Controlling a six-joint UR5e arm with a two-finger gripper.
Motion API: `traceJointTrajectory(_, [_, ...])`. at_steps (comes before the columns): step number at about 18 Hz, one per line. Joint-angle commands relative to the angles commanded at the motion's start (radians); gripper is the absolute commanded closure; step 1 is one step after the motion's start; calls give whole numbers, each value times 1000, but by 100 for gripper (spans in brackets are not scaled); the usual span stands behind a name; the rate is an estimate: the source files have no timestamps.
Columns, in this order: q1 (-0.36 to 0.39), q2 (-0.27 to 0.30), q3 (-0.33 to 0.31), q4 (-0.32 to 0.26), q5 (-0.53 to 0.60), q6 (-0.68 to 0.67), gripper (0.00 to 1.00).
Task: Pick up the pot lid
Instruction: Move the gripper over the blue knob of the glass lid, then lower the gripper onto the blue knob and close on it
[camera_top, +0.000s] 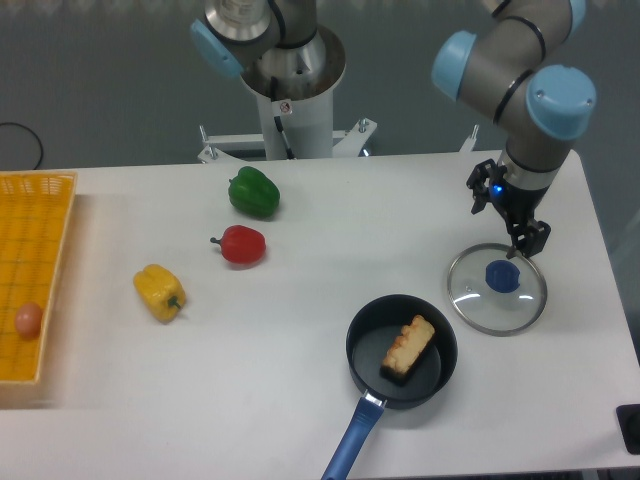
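My gripper (505, 222) is at the right, just behind the pot lid, with its two dark fingertips apart and nothing visible between them. The round, clear lid (475, 307) lies flat on the table at the right. Its blue knob (503, 276) faces up near the middle, in front of the fingertips. How high the fingertips are above the table is hard to tell.
In front and left of the lid, a black pan (361, 335) with a blue handle holds a brown-and-black item (408, 347). Green (254, 192), red (242, 245) and yellow (158, 292) peppers lie further left. A yellow-orange crate (50, 215) borders the left side.
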Motion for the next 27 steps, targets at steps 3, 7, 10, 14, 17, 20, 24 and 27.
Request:
traceJointTrajectory(3, [0,-23,-2,3,3,14,0])
traceJointTrajectory(7, [-11,-74,43,5,5,49,0])
traceJointTrajectory(10, [-11,-97,81,8,5,52,0])
traceJointTrajectory(14, [-11,-111,91,38,5,71,0])
traceJointTrajectory(17, [-12,-118,89,46,5,69,0])
traceJointTrajectory(20, [-15,-126,80,58,5,66,0])
traceJointTrajectory(24, [-20,-147,77,68,5,69,0])
traceJointTrajectory(27, [-20,-152,77,68,6,68,0])
